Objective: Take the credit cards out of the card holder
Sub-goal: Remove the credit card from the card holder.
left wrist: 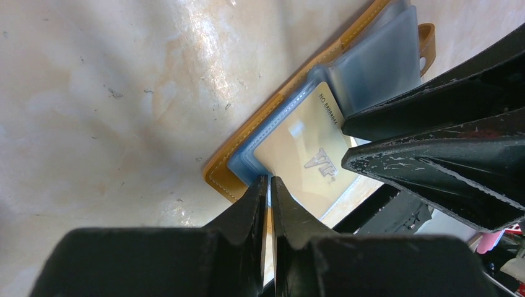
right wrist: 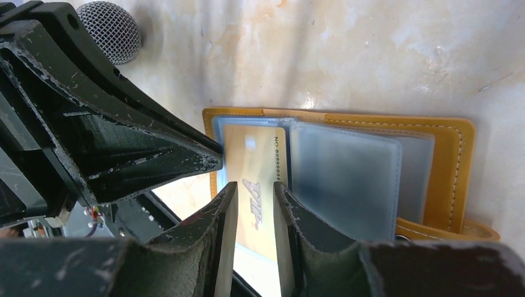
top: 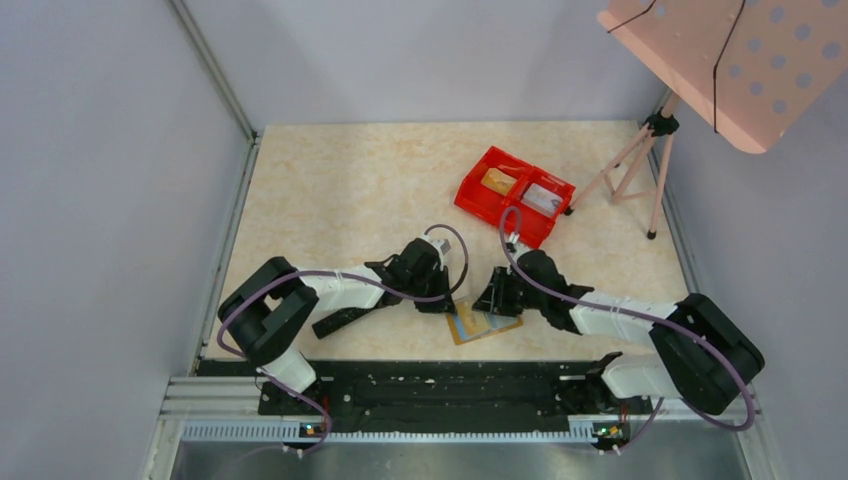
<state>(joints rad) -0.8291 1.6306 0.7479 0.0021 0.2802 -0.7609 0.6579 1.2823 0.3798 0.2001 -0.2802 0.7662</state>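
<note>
The tan card holder (top: 487,329) lies open near the table's front edge, its blue-grey sleeves up (right wrist: 347,179). A yellow-gold credit card (right wrist: 254,167) marked VIP sticks partly out of a sleeve; it also shows in the left wrist view (left wrist: 297,154). My right gripper (right wrist: 254,184) is open a little, its fingers over the card's face. My left gripper (left wrist: 270,180) is shut, its tips at the corner of the blue sleeve on the holder's (left wrist: 223,176) edge. In the top view the left gripper (top: 448,303) and right gripper (top: 490,303) face each other over the holder.
A red two-compartment tray (top: 478,190) stands behind the grippers, with a yellow card (top: 497,180) and a pale grey card (top: 542,197) in it. A pink tripod (top: 640,165) stands at the back right. The black front rail (top: 430,385) runs just below the holder.
</note>
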